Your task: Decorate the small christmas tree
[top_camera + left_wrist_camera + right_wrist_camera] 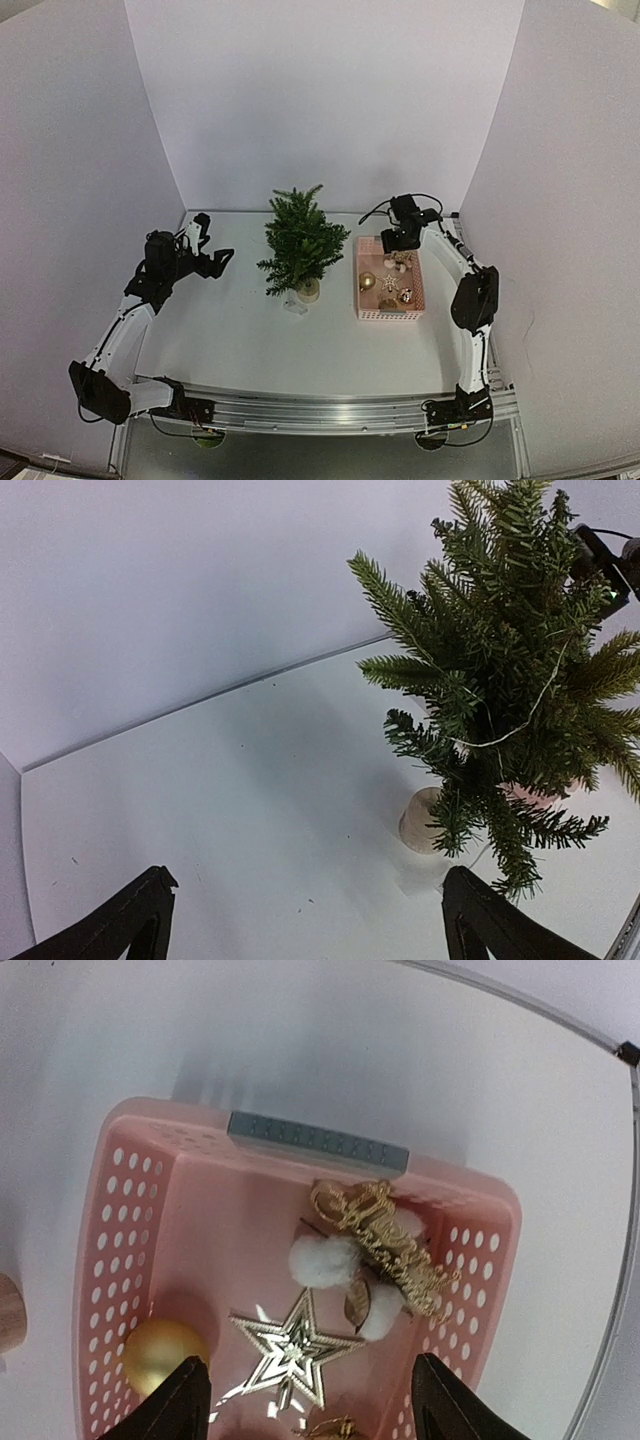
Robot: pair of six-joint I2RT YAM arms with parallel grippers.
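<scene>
The small christmas tree (pixel 300 243) stands mid-table on a pale base (pixel 308 291); it also shows in the left wrist view (pixel 505 670) with a thin wire of lights through its branches. My left gripper (pixel 212 250) is open and empty, left of the tree, above bare table (pixel 305 920). My right gripper (pixel 402 238) is open and empty above the far end of the pink basket (pixel 390 277). In the right wrist view the basket (pixel 135 1220) holds a silver star (pixel 295 1345), a gold ball (pixel 160 1352), white cotton puffs (pixel 325 1260) and a gold script ornament (pixel 395 1245).
White walls enclose the table on three sides. A small clear piece (pixel 296 307) lies in front of the tree's base. The metal rail (pixel 320 410) runs along the near table edge. A grey label (pixel 318 1142) is on the basket's far rim.
</scene>
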